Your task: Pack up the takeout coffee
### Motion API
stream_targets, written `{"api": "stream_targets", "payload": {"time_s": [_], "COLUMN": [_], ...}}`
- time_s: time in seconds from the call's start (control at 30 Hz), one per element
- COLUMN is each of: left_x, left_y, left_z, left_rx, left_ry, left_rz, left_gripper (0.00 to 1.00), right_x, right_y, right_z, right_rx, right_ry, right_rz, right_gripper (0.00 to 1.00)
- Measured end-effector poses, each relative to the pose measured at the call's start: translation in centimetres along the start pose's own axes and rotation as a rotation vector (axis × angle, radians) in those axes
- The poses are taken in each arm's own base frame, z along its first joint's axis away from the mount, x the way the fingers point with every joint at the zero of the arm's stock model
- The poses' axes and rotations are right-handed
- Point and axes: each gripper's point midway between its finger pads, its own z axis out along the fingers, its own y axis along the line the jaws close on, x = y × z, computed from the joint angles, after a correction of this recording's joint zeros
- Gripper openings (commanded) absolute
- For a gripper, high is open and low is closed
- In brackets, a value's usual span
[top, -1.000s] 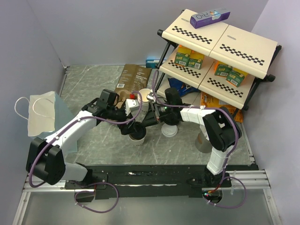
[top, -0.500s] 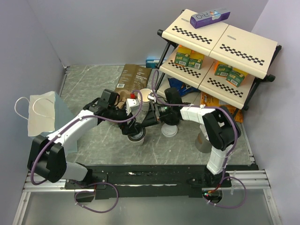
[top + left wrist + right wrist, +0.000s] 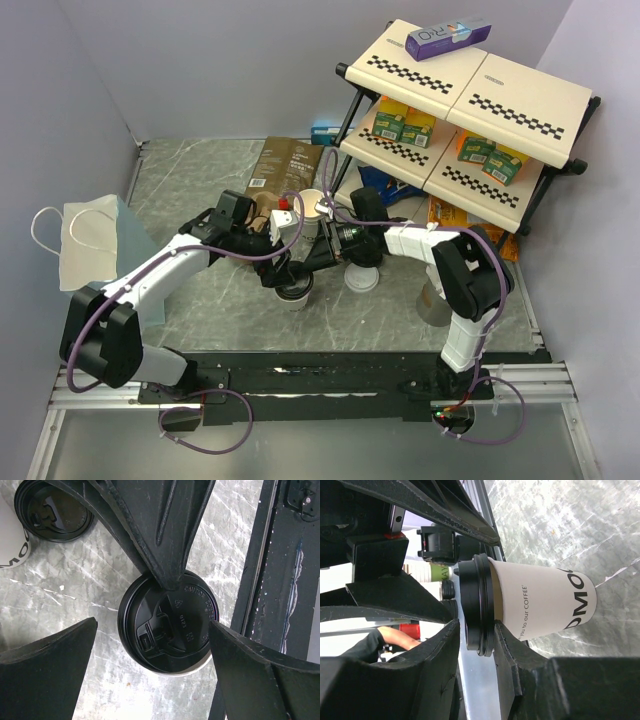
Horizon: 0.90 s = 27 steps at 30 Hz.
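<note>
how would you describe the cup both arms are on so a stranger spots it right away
From the checkered rack on the right, look left to the middle of the grey table. The takeout coffee stands there between the open fingers of the left tool. Its black lid is pinched in the right tool, unlike the open, tan-inside cup behind it.

The white paper cup [image 3: 540, 605] is showing "to our COFFEE" in small print and large letters "OMO" beside it. A black lid [image 3: 167, 627] is bearing embossed "CAUTION" along its rim. The purple box [image 3: 447, 38] is showing letters that look like "RiO".
</note>
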Motion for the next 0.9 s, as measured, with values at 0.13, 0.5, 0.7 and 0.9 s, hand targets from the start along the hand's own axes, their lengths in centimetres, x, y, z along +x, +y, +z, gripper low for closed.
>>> {"api": "stream_targets", "payload": {"time_s": [0.13, 0.5, 0.7, 0.9], "left_x": [0.2, 0.0, 0.1, -0.1], "left_y": [0.0, -0.2, -0.2, -0.1], "left_z": [0.2, 0.2, 0.2, 0.3], "left_rx": [0.007, 0.015, 0.016, 0.013], "left_ry": [0.004, -0.002, -0.002, -0.006], "left_rz": [-0.008, -0.026, -0.031, -0.029], "left_gripper": [0.99, 0.99, 0.98, 0.97], "right_x": [-0.1, -0.1, 0.3, 0.5], "right_y": [-0.1, -1.2, -1.4, -1.7], "right_z": [0.0, -0.1, 0.0, 0.3], "right_rx": [0.015, 0.076, 0.087, 0.122], "right_ry": [-0.001, 0.002, 0.014, 0.027], "right_rz": [-0.004, -0.039, -0.053, -0.069], "right_gripper": [0.40, 0.42, 0.43, 0.42]}}
